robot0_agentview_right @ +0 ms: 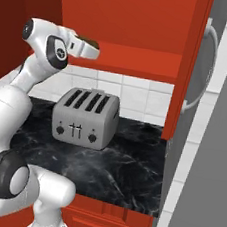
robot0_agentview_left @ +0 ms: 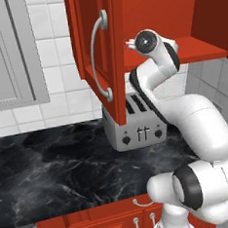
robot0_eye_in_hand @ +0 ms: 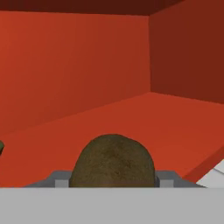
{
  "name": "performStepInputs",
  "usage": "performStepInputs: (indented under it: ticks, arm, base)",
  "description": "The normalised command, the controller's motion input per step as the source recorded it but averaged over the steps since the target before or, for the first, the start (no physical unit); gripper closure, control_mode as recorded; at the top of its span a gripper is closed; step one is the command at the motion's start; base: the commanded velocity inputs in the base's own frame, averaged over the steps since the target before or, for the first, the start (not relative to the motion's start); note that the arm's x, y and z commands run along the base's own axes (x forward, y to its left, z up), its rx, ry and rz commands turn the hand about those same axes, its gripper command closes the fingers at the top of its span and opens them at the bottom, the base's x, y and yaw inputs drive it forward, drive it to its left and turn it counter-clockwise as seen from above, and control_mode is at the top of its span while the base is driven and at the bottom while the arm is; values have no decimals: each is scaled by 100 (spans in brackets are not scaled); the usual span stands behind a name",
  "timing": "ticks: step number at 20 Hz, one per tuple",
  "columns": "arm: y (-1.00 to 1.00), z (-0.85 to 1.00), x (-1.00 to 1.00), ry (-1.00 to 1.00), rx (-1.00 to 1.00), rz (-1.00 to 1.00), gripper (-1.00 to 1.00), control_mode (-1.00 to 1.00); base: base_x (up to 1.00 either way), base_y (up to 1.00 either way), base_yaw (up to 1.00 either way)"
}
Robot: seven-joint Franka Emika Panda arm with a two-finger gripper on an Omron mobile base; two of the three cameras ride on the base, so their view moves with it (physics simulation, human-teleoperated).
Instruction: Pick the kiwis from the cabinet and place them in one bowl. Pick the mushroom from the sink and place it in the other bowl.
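One kiwi [robot0_eye_in_hand: 112, 161] clamped in end effector [robot0_eye_in_hand: 112, 181], just above cabinet [robot0_eye_in_hand: 144, 127] shelf; toaster [robot0_agentview_right: 85, 117] well below on counter [robot0_agentview_right: 129, 163].

This is a kitchen in a home. Just around the pincer [robot0_agentview_right: 96, 47] is an open red wall cupboard [robot0_agentview_right: 145, 34] with a curved silver handle [robot0_agentview_left: 99, 58]. Below the pincer a silver toaster [robot0_agentview_right: 85, 117] stands on a black marble counter [robot0_agentview_left: 52, 165]. White tiles [robot0_agentview_left: 59, 76] cover the wall behind, and red drawers [robot0_agentview_left: 96, 225] sit under the counter.
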Motion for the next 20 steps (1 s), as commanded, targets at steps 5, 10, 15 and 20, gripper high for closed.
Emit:
performStepInputs:
  ticks: [5,10,15,20]
  arm:
    - [-25,7,-92,16,10,0,100,-100]
    - [-4,0,-92,19,5,0,100,-100]
    - [2,0,-91,19,2,2,100,-100]
    - [18,-1,-74,19,4,11,100,-100]
  base:
    - [0,0,0]
    - [0,0,0]
    - [0,0,0]
    - [0,0,0]
